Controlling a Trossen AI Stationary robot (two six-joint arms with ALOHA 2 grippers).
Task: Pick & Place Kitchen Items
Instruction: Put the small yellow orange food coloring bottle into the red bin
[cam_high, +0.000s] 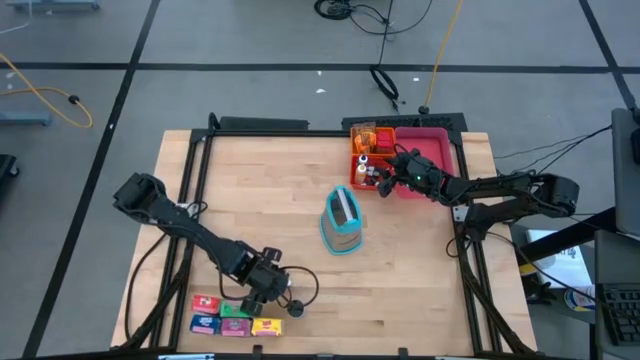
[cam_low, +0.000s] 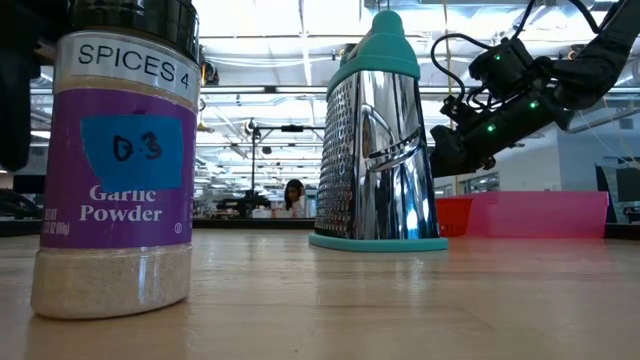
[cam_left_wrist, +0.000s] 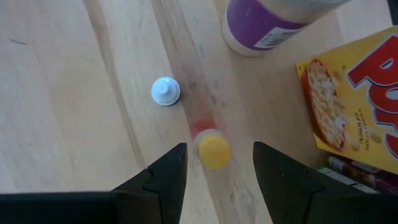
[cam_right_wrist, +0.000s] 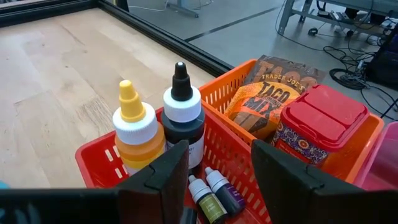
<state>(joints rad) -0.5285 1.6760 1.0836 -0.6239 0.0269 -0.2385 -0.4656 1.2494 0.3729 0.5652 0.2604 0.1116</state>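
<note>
My left gripper (cam_high: 268, 283) (cam_left_wrist: 217, 163) points down near the table's front edge, open. A tiny yellow-capped bottle (cam_left_wrist: 213, 150) stands on the wood below the gap between its fingers, untouched. Close by stand a white-capped bottle (cam_left_wrist: 165, 91) and a purple garlic powder jar (cam_left_wrist: 264, 25) (cam_low: 115, 160), and a yellow box (cam_left_wrist: 354, 99) lies flat. Red (cam_high: 205, 302), blue (cam_high: 205, 322) and green (cam_high: 235, 325) boxes lie beside it. My right gripper (cam_high: 385, 175) (cam_right_wrist: 221, 149) hovers open over the red tray, which holds a yellow-tipped bottle (cam_right_wrist: 134, 134), a dark bottle (cam_right_wrist: 182, 118) and two dropper bottles (cam_right_wrist: 214, 193); the orange tray beside it holds a taco mix packet (cam_right_wrist: 273, 87) and a red-lidded jar (cam_right_wrist: 317, 124).
A steel grater with teal trim (cam_high: 343, 222) (cam_low: 380, 130) stands upright mid-table. A pink tray (cam_high: 428, 160) sits beside the orange tray at the far right. Black frame rails (cam_high: 270, 125) run along the table's edges. Bare wood lies between the grater and the boxes.
</note>
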